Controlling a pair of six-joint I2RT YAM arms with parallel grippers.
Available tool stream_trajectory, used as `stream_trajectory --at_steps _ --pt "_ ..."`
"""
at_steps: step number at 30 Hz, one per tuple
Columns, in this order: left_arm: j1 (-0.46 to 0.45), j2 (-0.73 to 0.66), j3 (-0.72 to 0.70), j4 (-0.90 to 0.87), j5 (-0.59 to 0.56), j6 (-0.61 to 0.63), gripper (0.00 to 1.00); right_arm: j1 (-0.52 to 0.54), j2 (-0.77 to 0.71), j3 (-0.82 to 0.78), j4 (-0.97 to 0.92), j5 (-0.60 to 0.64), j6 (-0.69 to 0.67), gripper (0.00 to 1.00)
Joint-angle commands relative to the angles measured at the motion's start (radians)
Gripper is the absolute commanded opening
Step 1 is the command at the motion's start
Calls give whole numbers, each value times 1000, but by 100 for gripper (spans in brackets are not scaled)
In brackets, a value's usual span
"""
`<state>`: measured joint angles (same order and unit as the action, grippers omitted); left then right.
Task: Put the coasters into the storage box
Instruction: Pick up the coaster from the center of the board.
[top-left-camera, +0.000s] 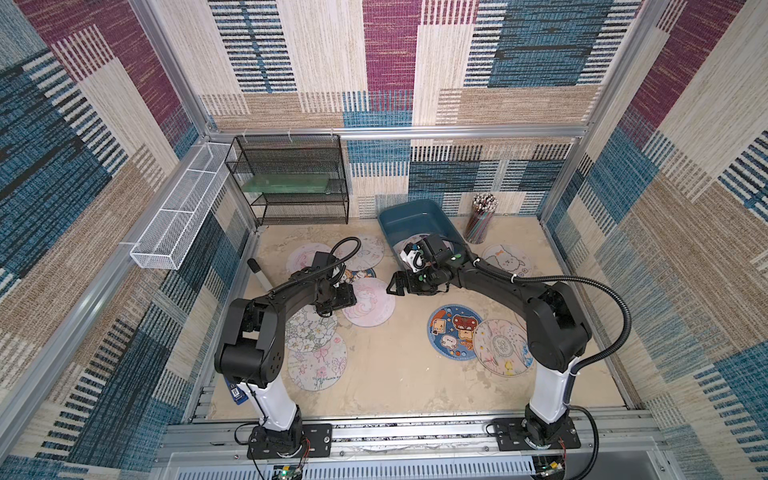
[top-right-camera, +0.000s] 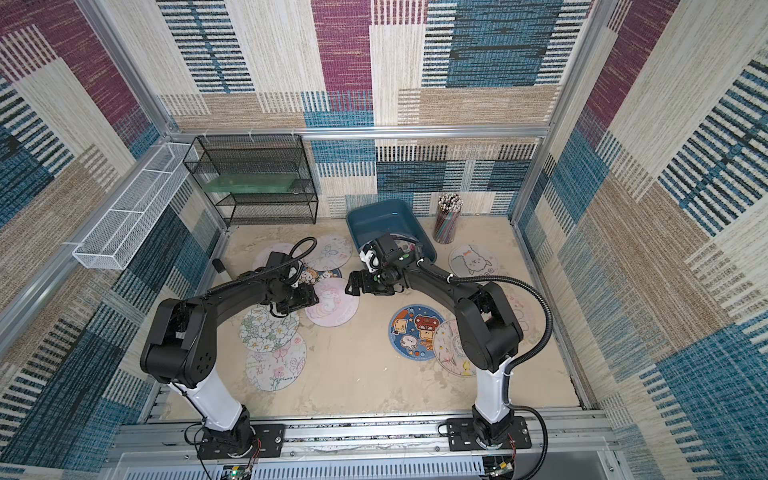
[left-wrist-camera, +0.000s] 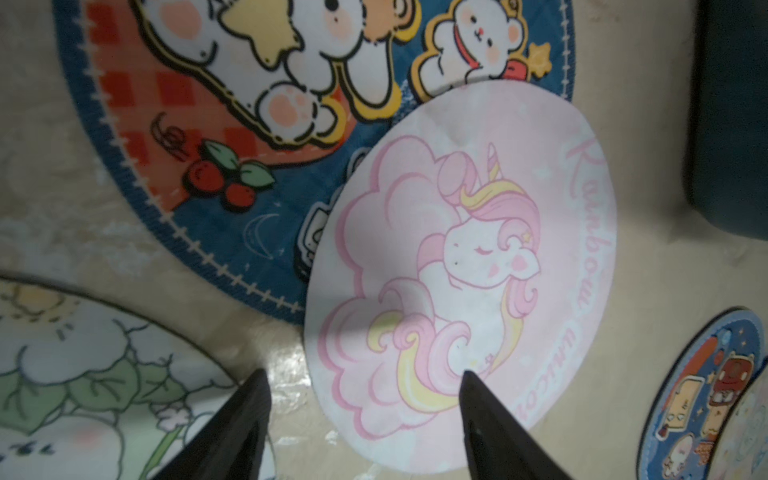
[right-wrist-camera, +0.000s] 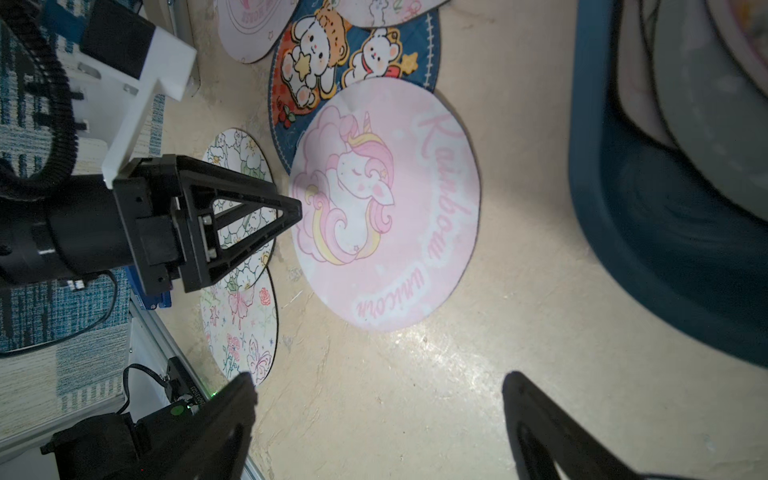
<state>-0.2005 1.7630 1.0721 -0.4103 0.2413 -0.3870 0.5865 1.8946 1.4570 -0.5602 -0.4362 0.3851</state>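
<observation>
while the left gripper (left-wrist-camera: 361, 380) points down at the table (left-wrist-camera: 274, 340), its jaws stand moderately wide and hold nothing: the rim of the pink unicorn coaster (left-wrist-camera: 457, 270) lies between the fingertips, one tip over the printed face, the other over bare table just beside the flower coaster (left-wrist-camera: 83, 365); whether a tip touches the mat i cannot tell. a dark blue bear coaster (left-wrist-camera: 249, 137) lies beyond the jaws, tucked under the pink one's far edge. the right gripper (right-wrist-camera: 378, 386) has its jaws spread wide and empty above bare table, the unicorn coaster ahead of them and apart, the storage box (right-wrist-camera: 623, 216) off to one side with coasters (right-wrist-camera: 715, 124) inside. in both top views the left arm (top-left-camera: 286, 299) reaches forward with elbow raised and wrist bent down; the right arm (top-left-camera: 498, 286) reaches forward and inward, gripper aimed toward the left one
</observation>
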Motion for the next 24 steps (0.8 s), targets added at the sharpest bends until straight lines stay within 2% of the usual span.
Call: stream_trajectory --at_steps 1,12,24 --pt "1 20 12 41 30 19 71 0 -4 -8 32 10 1 95" --pt "-6 66 16 21 64 19 69 -16 8 -22 38 13 8 95" --pt "-59 26 -40 -25 121 43 68 -45 58 -53 73 27 21 95"
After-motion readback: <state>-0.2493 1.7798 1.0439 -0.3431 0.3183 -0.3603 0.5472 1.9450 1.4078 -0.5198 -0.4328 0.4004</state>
